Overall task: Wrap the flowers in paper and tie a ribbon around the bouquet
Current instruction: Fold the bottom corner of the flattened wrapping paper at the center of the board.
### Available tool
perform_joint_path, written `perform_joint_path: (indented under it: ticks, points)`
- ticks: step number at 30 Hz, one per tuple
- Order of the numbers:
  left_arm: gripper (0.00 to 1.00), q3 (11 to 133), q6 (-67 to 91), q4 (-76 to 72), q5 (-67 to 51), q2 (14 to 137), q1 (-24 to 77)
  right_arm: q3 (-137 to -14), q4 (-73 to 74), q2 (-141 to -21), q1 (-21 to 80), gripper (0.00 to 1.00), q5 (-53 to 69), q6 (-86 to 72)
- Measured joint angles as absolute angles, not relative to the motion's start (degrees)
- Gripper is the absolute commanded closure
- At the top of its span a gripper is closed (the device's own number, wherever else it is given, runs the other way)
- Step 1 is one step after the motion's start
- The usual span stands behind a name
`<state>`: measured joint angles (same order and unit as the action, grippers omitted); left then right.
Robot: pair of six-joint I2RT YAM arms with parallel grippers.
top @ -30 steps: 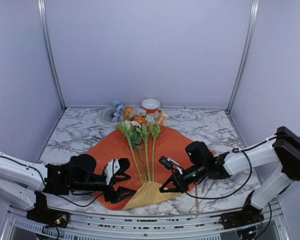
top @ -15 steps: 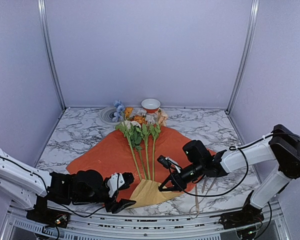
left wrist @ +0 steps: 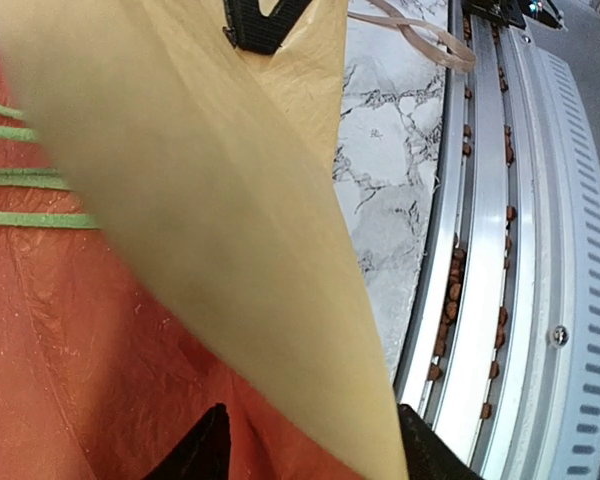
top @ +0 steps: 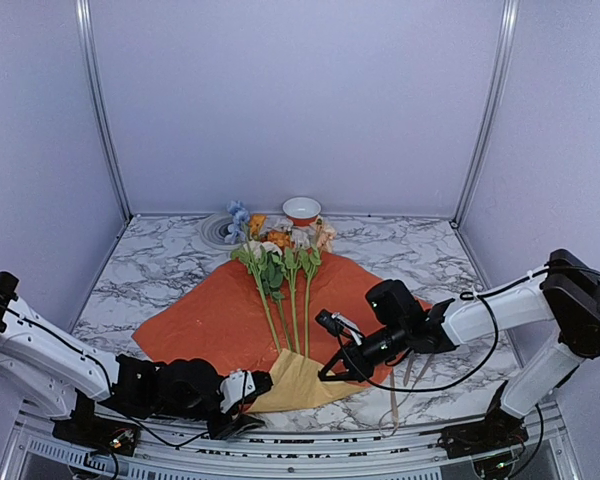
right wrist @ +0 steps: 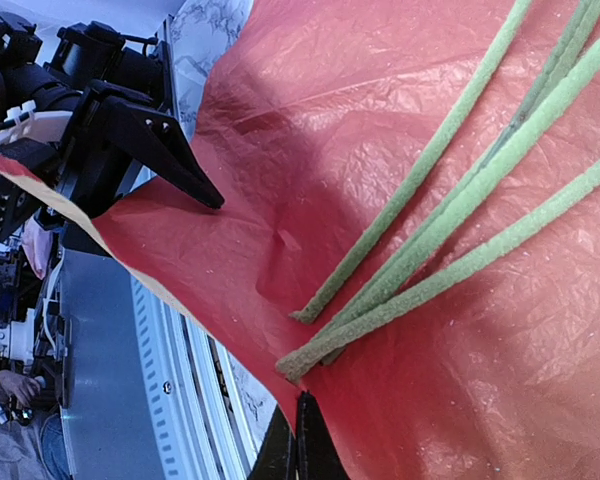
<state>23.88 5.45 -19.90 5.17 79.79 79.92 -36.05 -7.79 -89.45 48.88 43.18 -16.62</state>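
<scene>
Your left gripper, cut off at frame bottom, straddles the crinkled tan-and-orange paper sheet, fingers apart; right gripper, pinched closed, sits beside fuzzy green flower stalks.

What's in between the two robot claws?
The top view shows the paper's folded-over tan corner lying between the left gripper and the right gripper.
</scene>
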Motion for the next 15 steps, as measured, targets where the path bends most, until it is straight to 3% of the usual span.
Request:
perform_joint_path:
  ticks: [11, 15]
  points:
    - [0.49, 20.34, 10.33, -20.67, -5.54, 79.44, 79.70, -39.13, 0.54, -89.47, 45.54, 1.00, 41.28, -13.43]
    - [0.41, 18.81, 11.51, -20.67, -4.95, 77.36, 79.09, -39.42, 0.91, -89.82, 45.36, 1.00, 41.39, -13.54]
